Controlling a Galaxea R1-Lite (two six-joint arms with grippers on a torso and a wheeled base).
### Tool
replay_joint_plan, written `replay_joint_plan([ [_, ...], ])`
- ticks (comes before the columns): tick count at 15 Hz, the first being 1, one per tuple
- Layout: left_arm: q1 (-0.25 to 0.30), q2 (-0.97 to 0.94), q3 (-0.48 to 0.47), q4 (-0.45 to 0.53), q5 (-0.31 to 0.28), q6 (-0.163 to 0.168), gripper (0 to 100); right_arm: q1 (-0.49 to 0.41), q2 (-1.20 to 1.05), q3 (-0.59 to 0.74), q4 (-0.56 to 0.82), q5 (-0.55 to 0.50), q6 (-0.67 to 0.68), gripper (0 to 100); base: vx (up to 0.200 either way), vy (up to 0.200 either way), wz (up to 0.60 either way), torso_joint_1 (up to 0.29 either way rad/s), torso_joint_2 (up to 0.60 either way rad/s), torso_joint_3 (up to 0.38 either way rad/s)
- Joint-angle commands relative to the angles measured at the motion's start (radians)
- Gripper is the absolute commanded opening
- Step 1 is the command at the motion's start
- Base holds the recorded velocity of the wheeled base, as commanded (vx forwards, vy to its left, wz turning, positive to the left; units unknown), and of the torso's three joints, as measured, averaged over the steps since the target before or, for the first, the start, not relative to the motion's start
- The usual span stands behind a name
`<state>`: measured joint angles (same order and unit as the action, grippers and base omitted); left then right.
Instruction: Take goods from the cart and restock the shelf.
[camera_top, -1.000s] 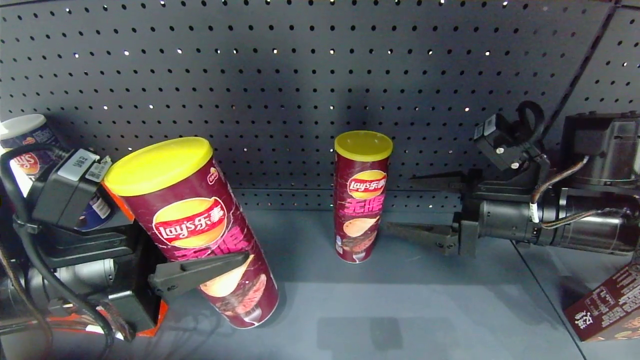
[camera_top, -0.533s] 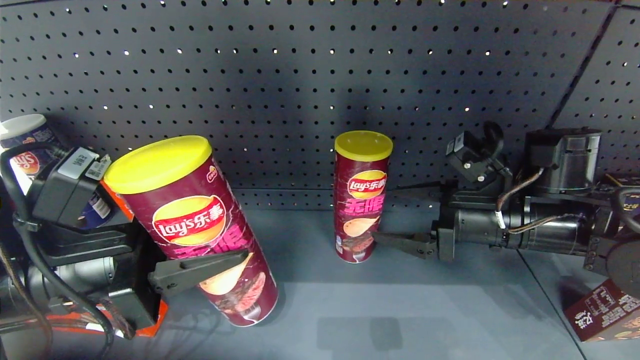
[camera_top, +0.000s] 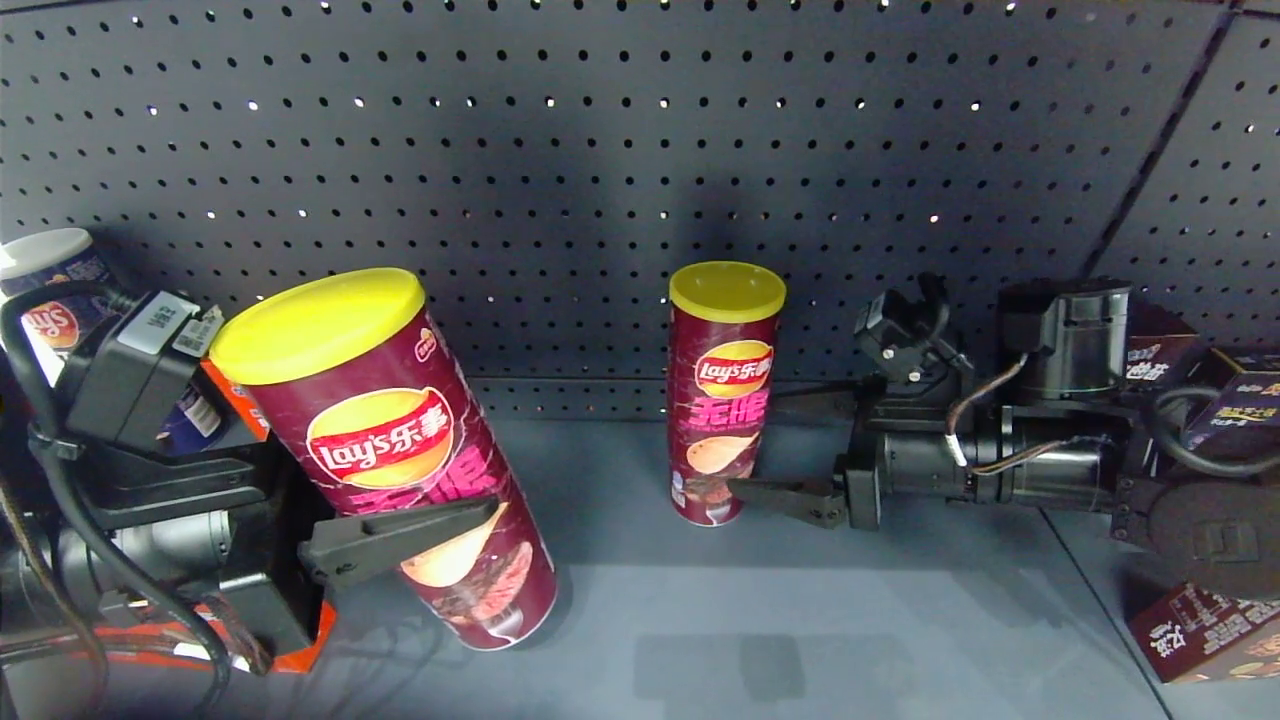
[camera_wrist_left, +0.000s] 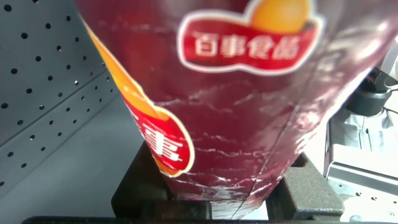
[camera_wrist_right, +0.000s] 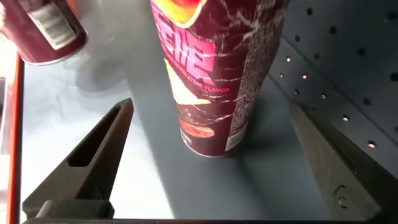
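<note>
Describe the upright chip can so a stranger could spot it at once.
Find the dark pegboard wall and the grey shelf below it. Mid-shelf stands a maroon can with a yellow lid. Unlike its tilted twin at the left, it is upright, flanked by the open right hand.

The tilted can (camera_top: 400, 450) held in the left claw (camera_wrist_left: 221, 198) covers that claw's far finger in the head view, and in the left wrist view it runs past the picture's edges with its lid out of sight. The standing can (camera_top: 722, 395) hides the tip of the right claw's (camera_wrist_right: 208, 117) far finger in the head view, and its lid is cut off in the right wrist view. A blue can (camera_top: 55, 290) sits mostly behind the left wrist camera, the brown box (camera_top: 1205, 630) is clipped by the frame, and seemingly two more boxes (camera_top: 1235, 405) are half covered by the right arm.
</note>
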<state>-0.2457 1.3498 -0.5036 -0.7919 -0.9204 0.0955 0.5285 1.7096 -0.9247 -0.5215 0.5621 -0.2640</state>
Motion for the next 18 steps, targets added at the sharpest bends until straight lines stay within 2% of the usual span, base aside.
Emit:
replay_joint_plan([
  [1,0.002,0.0,-0.006,0.0,0.0,0.0,0,0.005,0.035,-0.019,0.0,0.002,-0.001,100,0.0,0.0,0.0,0.0,0.0,0.0],
  [18,0.003,-0.003,-0.004,0.002,0.0,-0.002,0,0.021,0.16,-0.071,-0.063,0.016,0.002,100,0.0,0.0,0.0,0.0,0.0,0.0],
])
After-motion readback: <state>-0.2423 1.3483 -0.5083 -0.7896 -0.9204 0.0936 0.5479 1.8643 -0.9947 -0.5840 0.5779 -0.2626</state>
